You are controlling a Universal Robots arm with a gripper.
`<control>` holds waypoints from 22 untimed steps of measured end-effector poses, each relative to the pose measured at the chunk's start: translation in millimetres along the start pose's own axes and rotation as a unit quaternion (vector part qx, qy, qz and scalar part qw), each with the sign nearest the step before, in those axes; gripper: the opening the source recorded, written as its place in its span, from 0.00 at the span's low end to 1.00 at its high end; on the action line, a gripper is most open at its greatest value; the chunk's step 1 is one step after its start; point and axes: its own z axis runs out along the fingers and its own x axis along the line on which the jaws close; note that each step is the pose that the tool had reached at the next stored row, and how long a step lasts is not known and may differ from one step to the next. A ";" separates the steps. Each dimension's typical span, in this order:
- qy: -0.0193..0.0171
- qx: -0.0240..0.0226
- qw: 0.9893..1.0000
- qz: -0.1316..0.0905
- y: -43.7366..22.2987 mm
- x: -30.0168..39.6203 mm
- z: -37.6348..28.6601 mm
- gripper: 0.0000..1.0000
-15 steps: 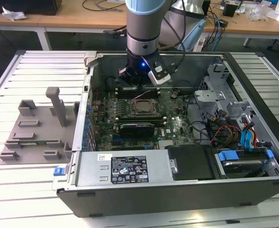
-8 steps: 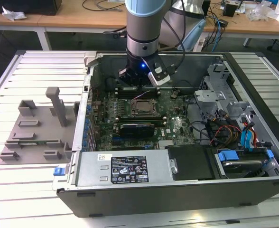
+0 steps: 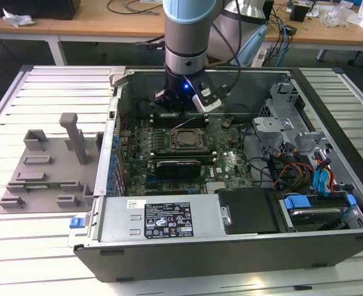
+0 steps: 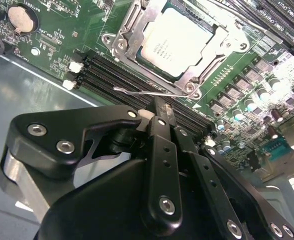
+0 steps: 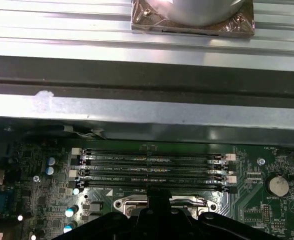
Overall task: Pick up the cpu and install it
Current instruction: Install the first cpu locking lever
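The cpu, a square chip with a silvery top plate, lies flat inside the metal-rimmed socket frame on the green motherboard. In the exterior view the cpu sits mid-board inside the open computer case. My gripper hangs just beside the socket, over the black memory slots. Its black fingers are shut together with nothing between them. The tips are close to the thin wire socket lever. In the exterior view the gripper is behind the socket, under the arm's wrist.
The case's metal walls surround the board. A grey plastic fixture with upright blocks lies at the exterior view's left. Drive bays and cables fill the exterior view's right. A coin cell sits beside the memory slots.
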 end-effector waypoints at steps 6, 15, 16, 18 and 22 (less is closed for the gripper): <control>-0.001 0.000 1.000 0.007 -1.1 -0.1 5.6 0.11; -0.003 -0.005 1.000 0.014 -1.9 -3.0 9.4 0.11; -0.003 -0.005 1.000 0.014 -2.0 -3.0 10.2 0.11; -0.003 -0.005 1.000 0.014 -2.3 -3.0 11.3 0.11; -0.003 -0.005 1.000 0.014 -2.4 -3.0 12.0 0.11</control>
